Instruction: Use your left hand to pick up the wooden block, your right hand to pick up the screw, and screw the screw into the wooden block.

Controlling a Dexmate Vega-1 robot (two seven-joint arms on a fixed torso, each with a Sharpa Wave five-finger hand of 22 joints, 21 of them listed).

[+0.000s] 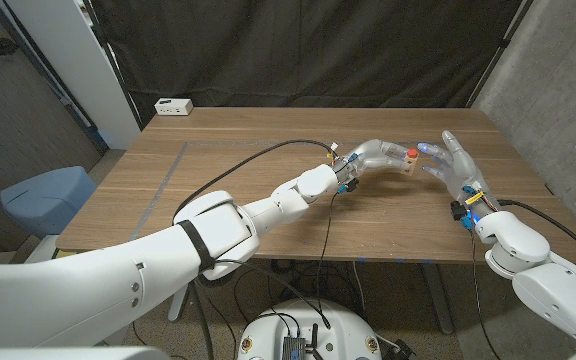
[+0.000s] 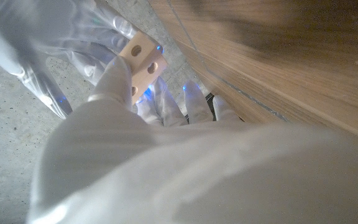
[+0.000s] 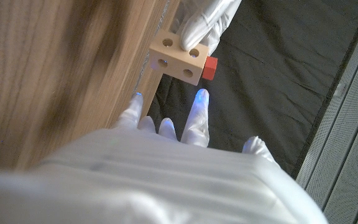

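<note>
The left hand (image 1: 380,152) holds the wooden block (image 1: 409,160) above the table (image 1: 218,170), a red screw (image 1: 412,153) already set in it. The right hand (image 1: 455,163), fingers spread and empty, sits just beside. A clumsy regrasp could knock the block loose.

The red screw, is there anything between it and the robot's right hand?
Nothing visible stands between them. The red screw sits at the wooden block, which the left hand holds up above the table. The right hand is right beside it, fingers spread.
</note>
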